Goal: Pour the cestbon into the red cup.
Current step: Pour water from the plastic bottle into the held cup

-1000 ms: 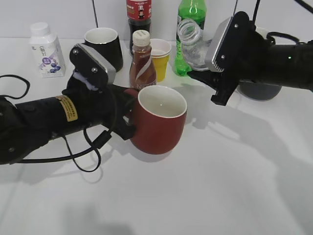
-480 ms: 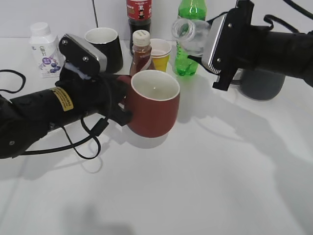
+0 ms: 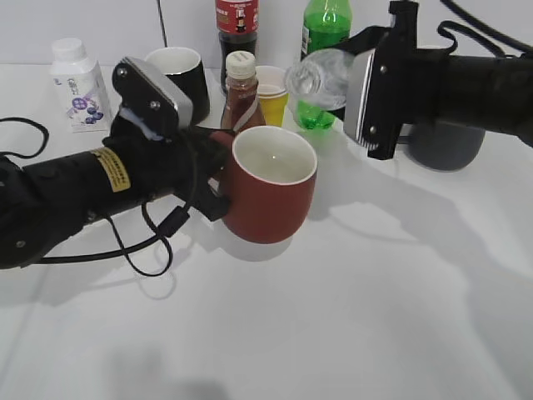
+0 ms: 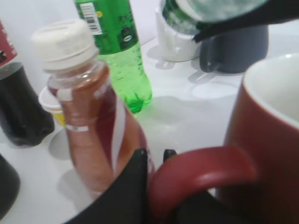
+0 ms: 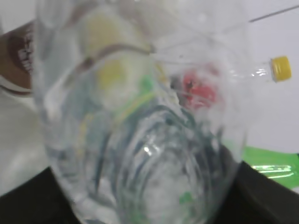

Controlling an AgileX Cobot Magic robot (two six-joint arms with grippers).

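Observation:
The red cup (image 3: 268,193) is a maroon mug with a white inside, held above the table by its loop handle (image 4: 196,172). My left gripper (image 3: 215,179) is shut on that handle; its black jaws (image 4: 156,161) pinch it in the left wrist view. The cestbon (image 3: 321,77), a clear uncapped bottle, is tilted on its side with its mouth pointing left, up and to the right of the cup's rim. My right gripper (image 3: 360,79) is shut on its body. In the right wrist view the clear ribbed bottle (image 5: 140,121) fills the frame.
Behind the cup stand a brown Nescafe bottle (image 3: 241,96), a small yellow paper cup (image 3: 273,90), a black mug (image 3: 177,77), a dark cola bottle (image 3: 236,23), a green soda bottle (image 3: 323,42) and a white milk bottle (image 3: 79,75). A grey mug (image 3: 445,142) sits at right.
My left gripper has lifted the red cup slightly. My right gripper has tipped the cestbon further over, its mouth now lower and nearer the cup.

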